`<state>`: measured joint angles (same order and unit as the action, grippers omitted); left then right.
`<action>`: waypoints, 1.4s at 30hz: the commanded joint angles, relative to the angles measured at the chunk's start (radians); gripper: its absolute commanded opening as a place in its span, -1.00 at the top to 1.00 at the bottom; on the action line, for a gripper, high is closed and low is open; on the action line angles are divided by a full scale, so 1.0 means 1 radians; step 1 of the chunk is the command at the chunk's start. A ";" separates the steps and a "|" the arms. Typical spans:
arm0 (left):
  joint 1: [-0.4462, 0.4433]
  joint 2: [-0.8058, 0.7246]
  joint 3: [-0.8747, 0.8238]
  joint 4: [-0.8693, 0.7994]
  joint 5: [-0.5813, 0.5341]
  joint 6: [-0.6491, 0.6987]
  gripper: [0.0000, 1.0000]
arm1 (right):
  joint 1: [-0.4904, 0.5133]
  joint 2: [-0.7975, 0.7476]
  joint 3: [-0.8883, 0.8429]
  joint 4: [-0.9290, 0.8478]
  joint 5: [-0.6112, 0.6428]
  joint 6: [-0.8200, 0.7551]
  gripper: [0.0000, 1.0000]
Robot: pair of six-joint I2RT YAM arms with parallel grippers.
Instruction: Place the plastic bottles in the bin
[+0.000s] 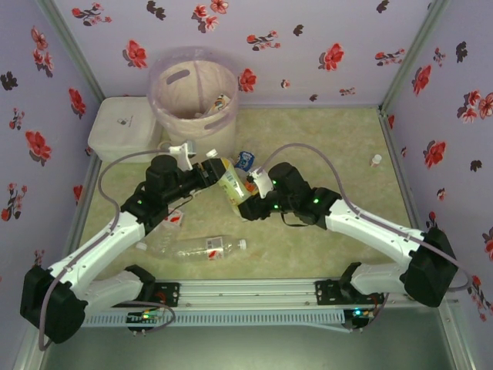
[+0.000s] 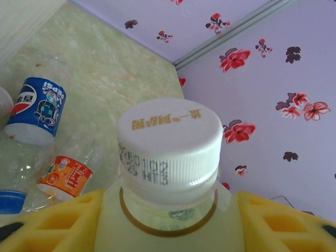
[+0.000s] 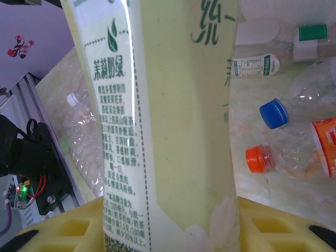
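Note:
A pale green-labelled plastic bottle (image 1: pixel 229 183) with a white cap (image 2: pixel 169 137) hangs above the table's middle, held near the cap. My left gripper (image 1: pixel 209 168) (image 2: pixel 168 223) is shut on its shoulder just below the cap, a yellow finger (image 2: pixel 58 223) pressed to each side. On the labelled body (image 3: pixel 173 121) lower down, my right gripper (image 1: pixel 248 202) (image 3: pixel 170 233) is opening. The bin (image 1: pixel 194 89), cream-white with a pink liner, stands at the back left with bottles inside (image 1: pixel 219 104). More plastic bottles lie on the table: a clear one (image 1: pixel 202 247) near the front and a blue-labelled one (image 1: pixel 245 160) (image 2: pixel 37 110).
A white lidded box (image 1: pixel 119 127) sits left of the bin. An orange-labelled bottle (image 2: pixel 65 176) with an orange cap and a blue-capped one (image 3: pixel 294 107) lie under the arms. A small bottle (image 1: pixel 376 160) stands far right. Flowered walls close in the table.

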<state>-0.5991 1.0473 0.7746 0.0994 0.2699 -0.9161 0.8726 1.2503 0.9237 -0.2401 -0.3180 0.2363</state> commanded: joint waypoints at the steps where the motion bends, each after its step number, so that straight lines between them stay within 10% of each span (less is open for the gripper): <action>1: 0.000 0.008 0.101 -0.040 0.033 0.058 0.18 | 0.002 -0.002 0.060 0.006 0.028 -0.015 -0.40; 4: 0.012 0.026 0.183 -0.061 0.053 0.119 0.19 | -0.014 -0.045 0.070 -0.054 0.117 -0.009 -0.98; 13: 0.134 0.127 0.683 -0.317 0.078 0.371 0.32 | -0.050 -0.268 0.034 -0.178 0.356 0.037 -0.99; 30: 0.287 0.871 1.679 -0.896 -0.230 0.828 1.00 | -0.081 -0.547 -0.042 -0.370 0.465 0.209 -0.99; 42: 0.287 1.171 1.860 -1.112 -0.178 0.924 1.00 | -0.082 -0.539 -0.083 -0.409 0.505 0.222 -0.99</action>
<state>-0.3157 2.1662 2.6141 -0.9253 0.0628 -0.0418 0.7937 0.6994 0.8593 -0.6384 0.1654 0.4393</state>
